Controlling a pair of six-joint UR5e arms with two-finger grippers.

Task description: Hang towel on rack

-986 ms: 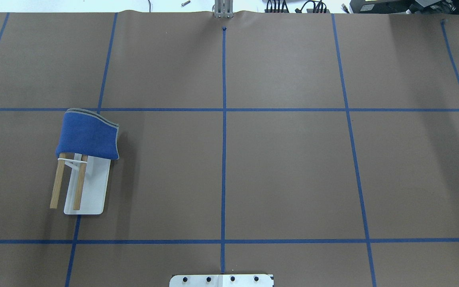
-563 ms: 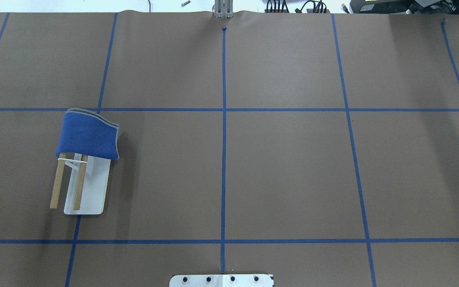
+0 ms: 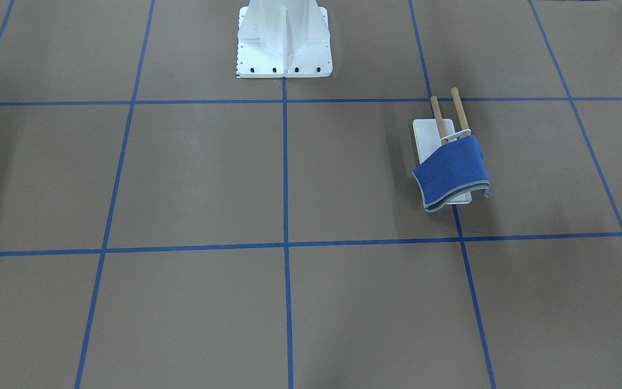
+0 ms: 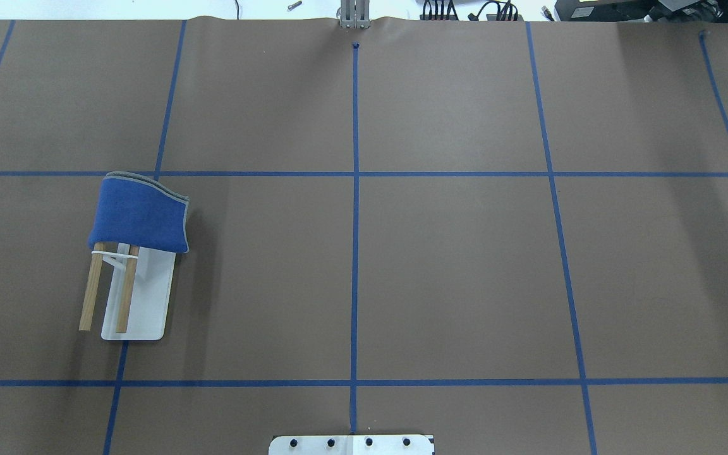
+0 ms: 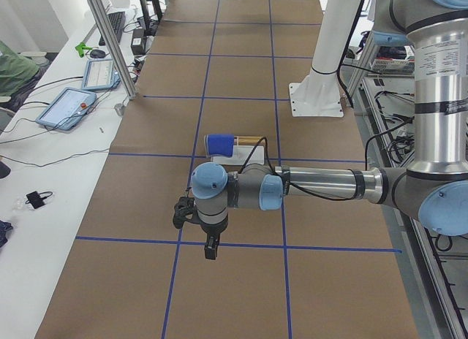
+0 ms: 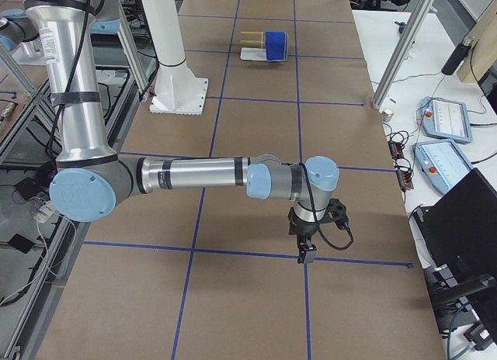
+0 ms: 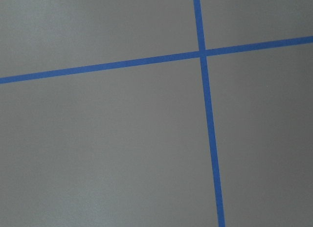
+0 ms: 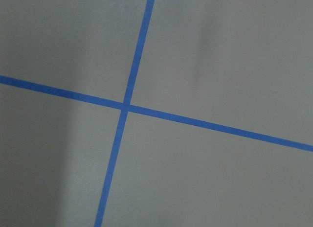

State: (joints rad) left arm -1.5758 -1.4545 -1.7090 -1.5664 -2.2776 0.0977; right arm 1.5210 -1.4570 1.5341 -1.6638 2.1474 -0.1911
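Nothing has moved in the last second: the towel (image 4: 139, 212) drapes over the rack's (image 4: 149, 297) far end. The left gripper (image 5: 210, 249) and right gripper (image 6: 307, 254) hang well away from it; whether either is parted or closed cannot be told.

You'll see the left arm (image 5: 322, 184) across the middle of the left-side view and the right arm (image 6: 202, 175) across the right-side view: silver-grey tubes, rounded grey joints, pale blue caps. The left gripper (image 5: 210, 250) and right gripper (image 6: 306, 255) are small and black, with a black cable (image 5: 267, 153) looping at the wrist. Top centre of the front view, the white pedestal (image 3: 284, 38) shows dark bolts along its base plate.
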